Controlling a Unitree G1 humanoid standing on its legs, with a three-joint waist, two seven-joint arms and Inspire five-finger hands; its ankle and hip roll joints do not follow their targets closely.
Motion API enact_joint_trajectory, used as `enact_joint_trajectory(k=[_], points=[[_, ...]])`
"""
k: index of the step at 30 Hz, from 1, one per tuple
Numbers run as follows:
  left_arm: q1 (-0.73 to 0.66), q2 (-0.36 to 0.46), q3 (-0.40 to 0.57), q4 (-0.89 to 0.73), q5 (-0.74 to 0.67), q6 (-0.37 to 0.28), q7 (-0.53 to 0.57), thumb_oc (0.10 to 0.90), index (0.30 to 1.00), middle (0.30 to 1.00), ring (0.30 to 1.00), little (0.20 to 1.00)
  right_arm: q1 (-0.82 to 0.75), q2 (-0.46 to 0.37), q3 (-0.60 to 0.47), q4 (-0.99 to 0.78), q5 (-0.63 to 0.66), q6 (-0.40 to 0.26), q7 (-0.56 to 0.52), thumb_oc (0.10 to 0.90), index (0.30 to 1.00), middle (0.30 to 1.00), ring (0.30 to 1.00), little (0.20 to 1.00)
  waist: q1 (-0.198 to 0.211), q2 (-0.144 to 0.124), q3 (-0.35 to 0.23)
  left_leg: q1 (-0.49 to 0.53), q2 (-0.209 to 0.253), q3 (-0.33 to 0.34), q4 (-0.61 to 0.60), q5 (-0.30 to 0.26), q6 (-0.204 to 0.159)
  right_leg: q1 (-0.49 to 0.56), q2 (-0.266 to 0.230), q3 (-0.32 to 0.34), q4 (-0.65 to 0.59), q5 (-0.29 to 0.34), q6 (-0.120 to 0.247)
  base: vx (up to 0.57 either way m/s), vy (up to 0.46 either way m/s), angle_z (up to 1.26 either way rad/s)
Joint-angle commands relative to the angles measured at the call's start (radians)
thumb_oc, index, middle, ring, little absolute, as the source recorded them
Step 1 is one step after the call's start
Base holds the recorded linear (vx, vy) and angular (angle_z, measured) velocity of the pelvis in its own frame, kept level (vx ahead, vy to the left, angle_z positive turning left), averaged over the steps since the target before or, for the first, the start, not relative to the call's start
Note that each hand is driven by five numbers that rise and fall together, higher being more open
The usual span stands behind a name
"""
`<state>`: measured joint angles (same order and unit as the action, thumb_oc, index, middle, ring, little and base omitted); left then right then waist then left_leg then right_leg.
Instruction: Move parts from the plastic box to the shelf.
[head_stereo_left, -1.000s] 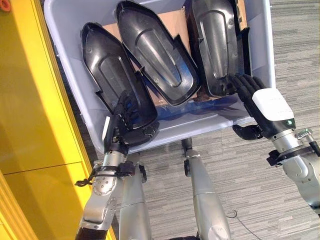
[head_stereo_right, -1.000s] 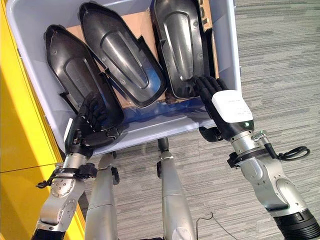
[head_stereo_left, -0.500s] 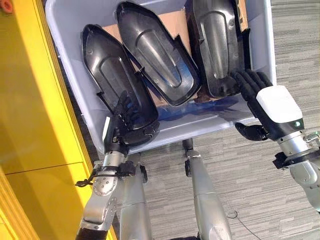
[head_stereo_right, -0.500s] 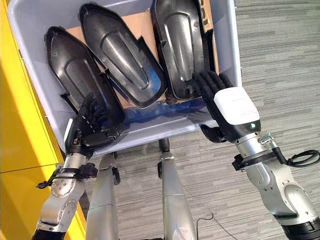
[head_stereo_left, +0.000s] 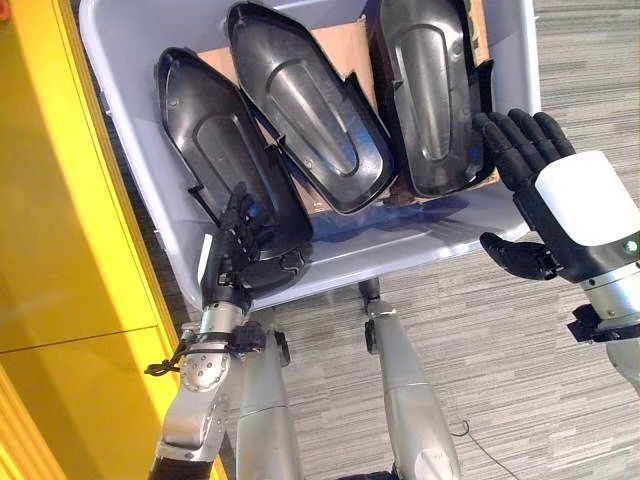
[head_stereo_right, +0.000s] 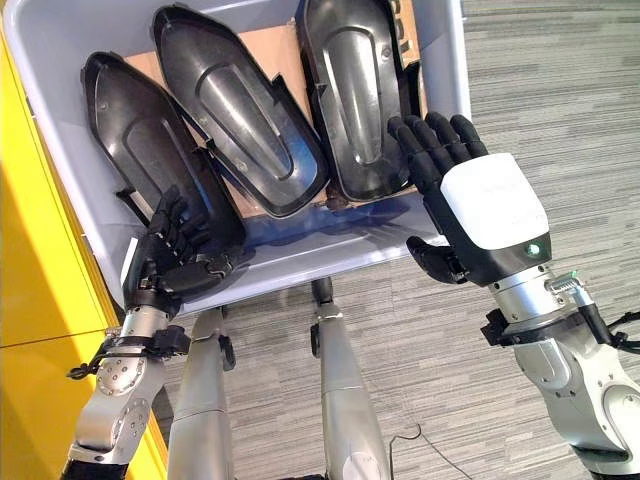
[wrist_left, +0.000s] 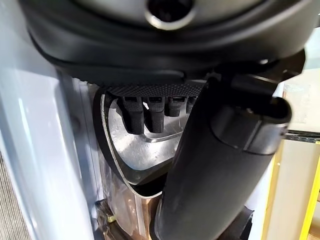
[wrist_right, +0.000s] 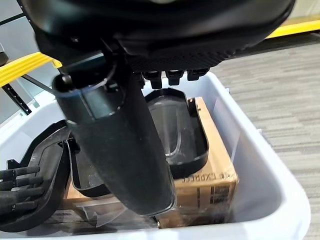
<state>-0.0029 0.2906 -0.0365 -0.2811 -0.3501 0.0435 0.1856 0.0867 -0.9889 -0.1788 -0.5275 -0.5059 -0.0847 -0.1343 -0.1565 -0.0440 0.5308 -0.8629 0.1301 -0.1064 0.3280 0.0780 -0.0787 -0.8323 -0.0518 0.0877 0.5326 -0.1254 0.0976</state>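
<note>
Three black moulded parts lie side by side in the pale plastic box (head_stereo_left: 400, 255): a left part (head_stereo_left: 225, 160), a middle part (head_stereo_left: 305, 110) and a right part (head_stereo_left: 430, 90). My left hand (head_stereo_left: 232, 262) sits at the box's near rim, with its fingers (wrist_left: 145, 112) held out straight inside the left part's near end and the thumb across that end. My right hand (head_stereo_left: 580, 215) hovers above the box's near right corner, fingers straight and spread, touching nothing. The right wrist view looks down at the right part (wrist_right: 172, 130).
A yellow shelf frame (head_stereo_left: 70, 200) runs along the left side, close to the box. The parts rest on a brown cardboard carton (wrist_right: 210, 170) inside the box. Grey carpet (head_stereo_left: 560, 60) lies to the right of the box.
My right hand has drawn back from the right part's near end and risen clear of the box corner. The left hand has kept its place on the left part.
</note>
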Motion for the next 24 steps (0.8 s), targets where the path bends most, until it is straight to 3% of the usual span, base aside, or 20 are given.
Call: enact_joint_trajectory(k=[1, 9, 13, 24], points=[[0.053, -0.033, 0.005, -0.049, -0.026, -0.03, -0.019, 0.9, 1.0, 1.0, 1.0, 1.0, -0.08, -0.018, -0.077, -0.127, 0.034, -0.029, -0.059, 0.9, 1.0, 1.0, 1.0, 1.0, -0.017, -0.006, -0.011, 0.162, 0.109, -0.042, 0.023, -0.011, -0.046, 0.029, 0.01, 0.093, 0.025, 0.224, 0.037, 0.01, 0.009, -0.03], [0.039, -0.034, -0.001, -0.052, -0.033, -0.031, -0.014, 0.9, 1.0, 1.0, 1.0, 1.0, -0.19, -0.051, -0.02, -0.105, 0.013, -0.021, -0.071, 0.9, 1.0, 1.0, 1.0, 1.0, -0.007, -0.002, -0.011, 0.162, 0.115, -0.046, 0.029, -0.017, -0.052, 0.034, -0.001, 0.092, 0.022, 0.224, 0.039, 0.0, 0.001, 0.0], [0.025, -0.04, -0.01, -0.046, -0.04, -0.035, -0.004, 0.9, 1.0, 1.0, 1.0, 1.0, -0.318, -0.08, 0.049, -0.071, -0.019, -0.009, -0.086, 0.9, 1.0, 1.0, 1.0, 1.0, 0.007, 0.014, -0.011, 0.144, 0.113, -0.05, 0.039, -0.022, -0.054, 0.029, -0.004, 0.088, 0.016, 0.226, 0.039, 0.0, 0.0, 0.0], [0.002, -0.047, -0.022, -0.043, -0.046, -0.043, 0.009, 0.9, 1.0, 1.0, 1.0, 1.0, -0.477, -0.058, 0.193, 0.026, -0.015, 0.008, -0.081, 0.9, 1.0, 1.0, 1.0, 1.0, 0.036, 0.036, -0.011, 0.102, 0.11, -0.06, 0.05, -0.024, -0.054, 0.009, -0.005, 0.082, 0.013, 0.229, 0.036, 0.0, 0.0, 0.0]])
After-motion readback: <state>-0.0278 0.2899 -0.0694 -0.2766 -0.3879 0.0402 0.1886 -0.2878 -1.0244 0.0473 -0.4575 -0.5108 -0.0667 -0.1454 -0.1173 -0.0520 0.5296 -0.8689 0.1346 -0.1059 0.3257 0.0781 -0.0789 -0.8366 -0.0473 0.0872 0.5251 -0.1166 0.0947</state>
